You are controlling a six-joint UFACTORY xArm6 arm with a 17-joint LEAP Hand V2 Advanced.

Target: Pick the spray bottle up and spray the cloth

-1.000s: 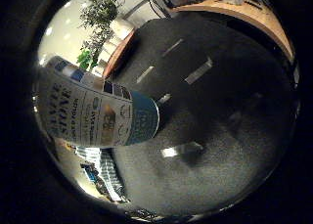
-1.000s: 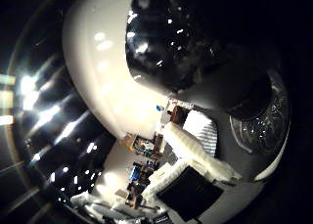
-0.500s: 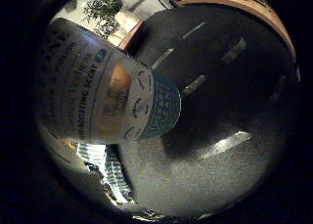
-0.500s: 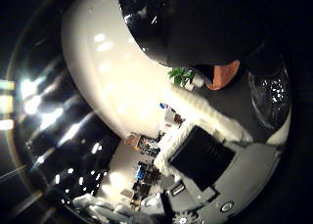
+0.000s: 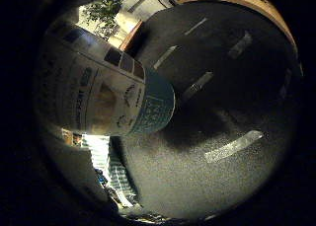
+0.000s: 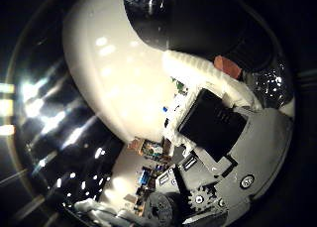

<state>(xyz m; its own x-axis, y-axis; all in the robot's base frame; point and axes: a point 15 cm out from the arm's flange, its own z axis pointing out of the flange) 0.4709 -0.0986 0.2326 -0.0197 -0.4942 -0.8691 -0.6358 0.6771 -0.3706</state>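
Observation:
The spray bottle [image 5: 98, 93] fills much of the little finger side palm view, close to the palm. It is white with a printed label and a teal band at its base, and the base meets the dark grey table top [image 5: 197, 157]. The thumb side palm view shows its black spray head [image 6: 198, 24]. My right hand [image 6: 218, 138] reaches in from the edge, and its white and black fingers [image 6: 198, 71] curl against the bottle just under the spray head. I cannot make out a cloth in either view.
Pale tape strips [image 5: 232, 146] lie on the table top. A wooden rim [image 5: 247, 1] runs along the table's far side. A potted plant [image 5: 106, 9] stands in the room beyond. A striped patch [image 5: 106, 162] shows beside the bottle's base.
The bottle has grown larger in the little finger side view as the palm came closer. In the thumb side view the fingers have swung in against the bottle below the spray head.

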